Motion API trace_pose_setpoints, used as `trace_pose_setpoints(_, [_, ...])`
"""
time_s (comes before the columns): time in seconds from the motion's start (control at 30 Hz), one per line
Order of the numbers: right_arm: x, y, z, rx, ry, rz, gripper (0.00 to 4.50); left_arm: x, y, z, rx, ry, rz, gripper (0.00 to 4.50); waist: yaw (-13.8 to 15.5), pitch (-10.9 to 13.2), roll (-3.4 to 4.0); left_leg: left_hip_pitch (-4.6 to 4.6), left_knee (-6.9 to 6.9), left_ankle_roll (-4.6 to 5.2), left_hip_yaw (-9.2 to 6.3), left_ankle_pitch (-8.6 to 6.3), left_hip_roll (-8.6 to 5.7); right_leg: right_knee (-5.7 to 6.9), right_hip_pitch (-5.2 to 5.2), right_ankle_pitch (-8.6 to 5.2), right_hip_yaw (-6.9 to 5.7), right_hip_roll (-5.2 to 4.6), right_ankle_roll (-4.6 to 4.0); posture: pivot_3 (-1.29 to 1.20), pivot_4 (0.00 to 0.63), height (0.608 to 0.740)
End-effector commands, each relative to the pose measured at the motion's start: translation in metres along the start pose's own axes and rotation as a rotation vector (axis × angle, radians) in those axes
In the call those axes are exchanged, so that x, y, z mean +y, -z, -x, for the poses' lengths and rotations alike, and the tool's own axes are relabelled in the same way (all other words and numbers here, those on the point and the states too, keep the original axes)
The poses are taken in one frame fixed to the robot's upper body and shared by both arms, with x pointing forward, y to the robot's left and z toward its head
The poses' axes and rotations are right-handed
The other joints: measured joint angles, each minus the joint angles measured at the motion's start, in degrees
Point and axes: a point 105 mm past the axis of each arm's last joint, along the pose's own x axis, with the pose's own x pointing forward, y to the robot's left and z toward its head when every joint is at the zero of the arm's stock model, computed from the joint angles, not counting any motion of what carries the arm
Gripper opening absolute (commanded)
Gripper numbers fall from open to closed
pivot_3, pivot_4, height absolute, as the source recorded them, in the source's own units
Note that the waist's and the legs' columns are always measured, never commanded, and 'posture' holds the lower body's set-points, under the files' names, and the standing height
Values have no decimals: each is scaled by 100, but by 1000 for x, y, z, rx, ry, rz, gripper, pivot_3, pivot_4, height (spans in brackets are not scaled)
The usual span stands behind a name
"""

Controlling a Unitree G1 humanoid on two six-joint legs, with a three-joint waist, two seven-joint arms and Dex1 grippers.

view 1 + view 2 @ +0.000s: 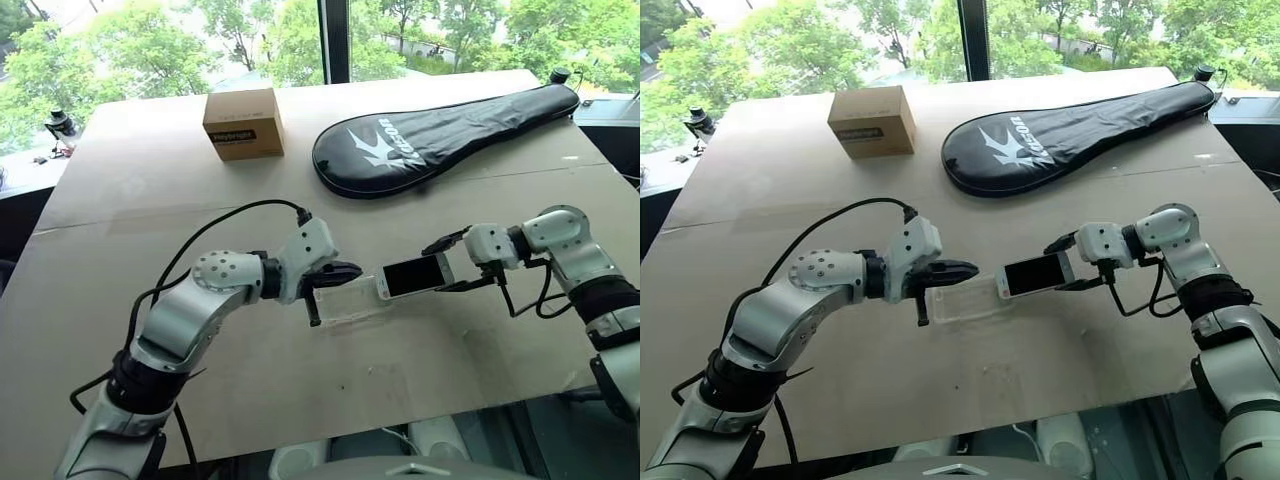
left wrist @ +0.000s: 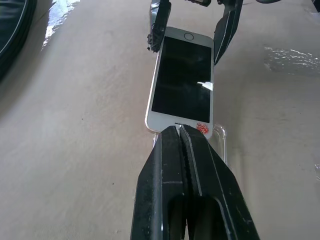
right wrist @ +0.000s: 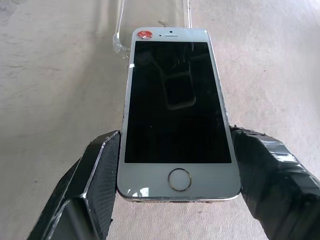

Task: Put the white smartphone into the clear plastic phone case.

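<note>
Right gripper [image 1: 452, 268] is clamping the phone [image 1: 414, 275] by its sides; left gripper [image 1: 330, 285] is pinching the clear case [image 1: 350, 302], fingers pressed together.

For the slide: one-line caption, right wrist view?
Right gripper holds the white smartphone by its sides, nosing toward the clear case.

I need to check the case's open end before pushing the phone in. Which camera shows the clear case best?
The left eye view: the clear plastic phone case shows whole. The wrist views show only part of its rim beyond the white smartphone.
</note>
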Motion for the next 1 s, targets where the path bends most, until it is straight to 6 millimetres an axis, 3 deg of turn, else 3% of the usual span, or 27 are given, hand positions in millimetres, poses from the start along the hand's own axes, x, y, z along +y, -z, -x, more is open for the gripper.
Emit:
trace_pose_setpoints(0.03, [19,2,-5,-12,-136,-31,2901,-6,-9,-2,-16,17,-37,41,-1,0,0,0,0,0,0,0,0,0,0,0,0,0,0,0,150,740])
trace_pose_setpoints(0.5, [-5,0,-4,-128,-11,-139,2901,1,2,2,4,-31,-36,41,-20,0,0,2,0,0,1,0,1,3,0,0,2,1,0,0,150,740])
trace_pose_setpoints(0.67, [-14,-4,-3,-184,30,-184,2901,11,-3,5,-41,-83,-40,41,-15,0,0,1,1,0,0,0,0,3,-1,0,1,1,0,0,150,740])
trace_pose_setpoints(0.73, [-33,-96,-65,-297,-23,-114,2901,14,-7,6,-69,-94,-36,41,-58,4,4,-4,0,0,-1,0,1,2,-5,0,1,1,0,0,150,740])
trace_pose_setpoints(0.77, [-28,-130,-84,-322,-47,-95,2901,15,-7,6,-73,-95,-36,41,-115,4,3,-16,0,-1,5,1,6,13,-31,1,14,4,-1,0,150,740])
trace_pose_setpoints(0.8, [-22,-150,-93,-328,-56,-90,2901,15,-7,6,-74,-97,-37,41,-164,3,4,-24,0,-2,4,1,8,30,-55,1,34,10,-1,0,150,740])
trace_pose_setpoints(0.93, [-13,-161,-99,-295,-52,-139,2901,16,-7,5,-79,-96,-37,41,32,-12,7,-133,12,-36,-43,20,-15,96,-184,-1,21,3,-5,0,150,740])
trace_pose_setpoints(1.0, [-10,-164,-99,-288,-45,-146,2901,16,-6,5,-76,-95,-40,41,114,-14,5,-155,33,-36,-61,21,-31,87,-184,0,4,-7,-5,0,150,740])
